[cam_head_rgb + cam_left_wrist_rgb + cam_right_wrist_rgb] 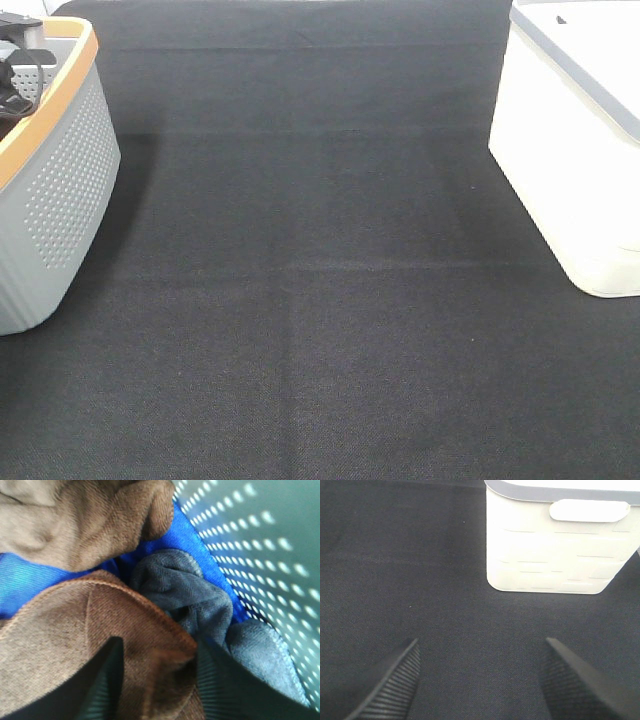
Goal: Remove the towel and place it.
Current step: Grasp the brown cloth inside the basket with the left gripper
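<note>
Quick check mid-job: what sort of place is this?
Probably a laundry-sorting test bench: a perforated grey basket holding the towel and other cloths, a white bin, a dark fabric-covered table.

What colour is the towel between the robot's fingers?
The towel is reddish brown; the left wrist view shows it best.

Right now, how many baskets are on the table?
2. A grey basket with an orange rim sits at the left edge, where the left hand pinches the brown towel. A white basket sits at the right edge. More may be out of view.
</note>
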{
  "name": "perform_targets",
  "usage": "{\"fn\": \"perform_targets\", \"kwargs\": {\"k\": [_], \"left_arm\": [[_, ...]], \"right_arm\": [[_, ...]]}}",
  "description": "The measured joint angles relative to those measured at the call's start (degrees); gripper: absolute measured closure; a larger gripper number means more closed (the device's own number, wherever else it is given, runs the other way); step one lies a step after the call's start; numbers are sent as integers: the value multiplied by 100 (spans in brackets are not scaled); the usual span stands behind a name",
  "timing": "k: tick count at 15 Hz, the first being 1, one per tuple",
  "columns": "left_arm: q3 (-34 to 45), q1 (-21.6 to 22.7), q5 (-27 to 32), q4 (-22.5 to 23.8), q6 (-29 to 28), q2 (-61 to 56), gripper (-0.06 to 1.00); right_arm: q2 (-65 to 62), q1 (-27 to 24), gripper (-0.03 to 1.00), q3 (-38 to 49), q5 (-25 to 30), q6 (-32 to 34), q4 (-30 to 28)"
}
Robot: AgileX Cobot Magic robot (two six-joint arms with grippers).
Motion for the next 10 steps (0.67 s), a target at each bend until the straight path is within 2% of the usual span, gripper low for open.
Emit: {"fn": "perform_targets", "kwargs": {"k": [3, 4, 6, 10], "left_arm": [[0, 0, 120, 23, -11, 0, 90], [0, 0, 229, 34, -11, 0, 94], [0, 0, 315, 46, -74, 0, 94], [0, 0, 332, 195, -945, -327, 94]], "right_arm": [[0, 0, 32, 0, 0, 0, 0], [0, 0, 32, 0, 0, 0, 0], [0, 0, 32, 0, 0, 0, 0], [0, 0, 32, 0, 0, 0, 0]]}}
